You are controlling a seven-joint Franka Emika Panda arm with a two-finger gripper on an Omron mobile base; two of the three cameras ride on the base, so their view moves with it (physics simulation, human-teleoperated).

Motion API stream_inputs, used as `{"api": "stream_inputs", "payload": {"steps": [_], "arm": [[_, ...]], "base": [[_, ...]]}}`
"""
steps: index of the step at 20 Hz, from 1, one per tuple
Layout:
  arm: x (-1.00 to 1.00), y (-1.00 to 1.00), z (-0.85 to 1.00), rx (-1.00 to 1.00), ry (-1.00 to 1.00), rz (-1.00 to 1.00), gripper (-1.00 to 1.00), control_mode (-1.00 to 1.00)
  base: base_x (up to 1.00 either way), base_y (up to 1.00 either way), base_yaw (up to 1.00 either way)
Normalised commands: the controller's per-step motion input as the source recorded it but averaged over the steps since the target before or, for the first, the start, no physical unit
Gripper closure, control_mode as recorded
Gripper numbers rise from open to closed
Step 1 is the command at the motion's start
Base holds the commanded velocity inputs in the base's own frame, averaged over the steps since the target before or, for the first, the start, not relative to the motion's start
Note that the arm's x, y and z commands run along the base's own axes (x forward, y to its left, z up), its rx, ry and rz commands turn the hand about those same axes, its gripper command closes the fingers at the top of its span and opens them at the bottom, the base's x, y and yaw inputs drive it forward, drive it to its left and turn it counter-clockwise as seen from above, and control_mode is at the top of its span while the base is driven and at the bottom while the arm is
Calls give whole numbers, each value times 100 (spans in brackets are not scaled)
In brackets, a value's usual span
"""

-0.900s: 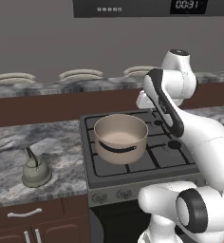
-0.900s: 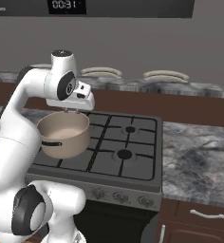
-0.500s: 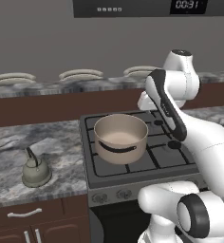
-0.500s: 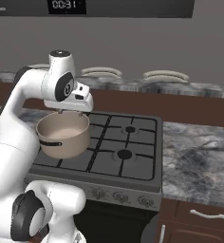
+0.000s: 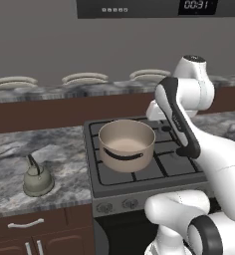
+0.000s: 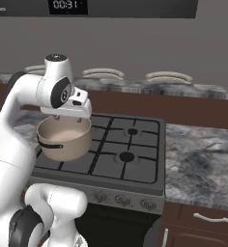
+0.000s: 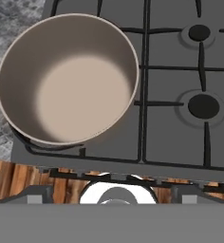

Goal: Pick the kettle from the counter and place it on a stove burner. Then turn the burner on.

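Hand view is showing the gripper [image 7: 116,199] spreading wider than before over the pot [image 7: 69,78], readying for the kettle [image 5: 38,178].

Stove's [image 5: 97,144] right burners are in view; pot [image 7: 69,78] covers another.

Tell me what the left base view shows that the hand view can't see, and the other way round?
The left base view has the little kettle sitting on the counter left of the stove, plates on the back ledge, and the clock display up top. The hand view looks straight down into the tan pot, so you see its bare inside bottom. Both show the pot on the stove's front left and the black burners.
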Motion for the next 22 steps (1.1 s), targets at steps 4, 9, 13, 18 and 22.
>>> {"api": "stream_inputs", "payload": {"steps": [4,9,13,18,22], "arm": [[-13,7,-10,0,0,0,-100,-100],[-5,6,-16,0,0,0,-100,-100],[0,24,-20,0,1,0,-100,-100],[-2,17,-19,0,0,0,-100,-100],[-4,27,-18,0,0,0,-100,-100]], "base": [[0,0,0],[0,0,0],[0,0,0],[0,0,0],[0,0,0]]}}
